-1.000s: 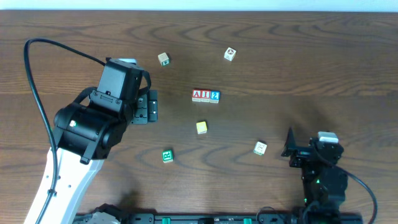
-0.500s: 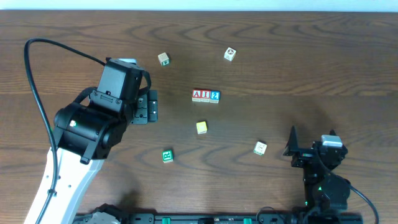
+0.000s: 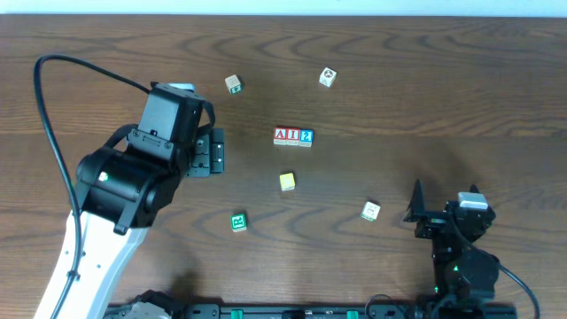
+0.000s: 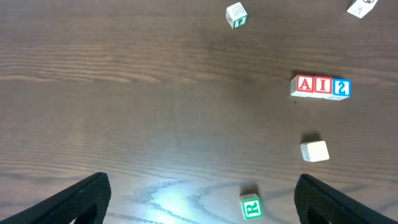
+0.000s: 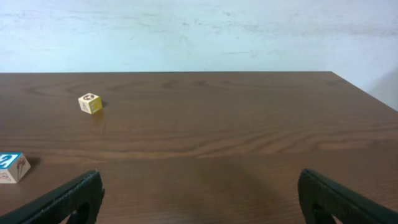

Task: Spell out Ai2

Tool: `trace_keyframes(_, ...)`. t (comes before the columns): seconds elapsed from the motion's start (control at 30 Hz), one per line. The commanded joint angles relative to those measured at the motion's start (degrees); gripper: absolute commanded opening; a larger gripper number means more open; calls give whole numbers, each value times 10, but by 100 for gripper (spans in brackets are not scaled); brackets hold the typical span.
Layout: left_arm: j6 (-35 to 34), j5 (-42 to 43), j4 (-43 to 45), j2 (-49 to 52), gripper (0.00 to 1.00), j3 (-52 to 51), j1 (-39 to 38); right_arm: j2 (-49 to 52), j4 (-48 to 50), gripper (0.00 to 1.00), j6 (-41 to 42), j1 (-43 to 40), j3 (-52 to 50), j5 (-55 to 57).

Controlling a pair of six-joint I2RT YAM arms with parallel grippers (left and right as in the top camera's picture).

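Spotted A cube (image 3: 281, 136), I cube (image 3: 293, 136) & 2 cube (image 3: 306, 136) side by side in one straight row near ctr of table (image 3: 425, 89), touching each other, faces up. Reads A-I-2 in overhead view, and the same at upper right of left wrist view. Found left gripper (image 3: 213, 152) released, w/ fingers (image 4: 87, 198) spread wide over bare wood, well apart from the row on its left side, gripping nothing. Found right gripper (image 3: 441, 202) released too, down at near right part of table, w/ fingers (image 5: 78, 196) wide apart and nothing btwn them. Noted yellow cube (image 3: 287, 182) near the row on its near side, not touching it. Noted green cube (image 3: 238, 221) nearer still & further left. Also counted far-left cube (image 3: 233, 84) & far-right cube (image 3: 328, 78) beyond the row, plus near cube (image 3: 371, 211) close to right gripper.
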Motion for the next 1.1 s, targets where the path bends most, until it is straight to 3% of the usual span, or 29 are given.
trace_keyframes(0.0,17,-22,14,-46,95,2,2,-5,-1,99,-6,0,-9,8)
trace_keyframes(0.1,46,-24,80,-99,95,-20,2,-5,-1,99,-6,0,-9,8)
trace_keyframes(0.23,123,-23,254,-205,95,-110,4,-5,-1,99,-6,0,-9,8)
trace_keyframes(0.4,173,-7,498,-349,95,-273,40,-5,-1,99,-6,0,-9,8)
trace_keyframes(0.53,234,39,635,-447,96,-400,84,-5,-1,99,-6,0,-9,8)
trace_keyframes(1.07,244,72,867,-699,95,-815,146,-5,-1,99,-6,0,-9,8)
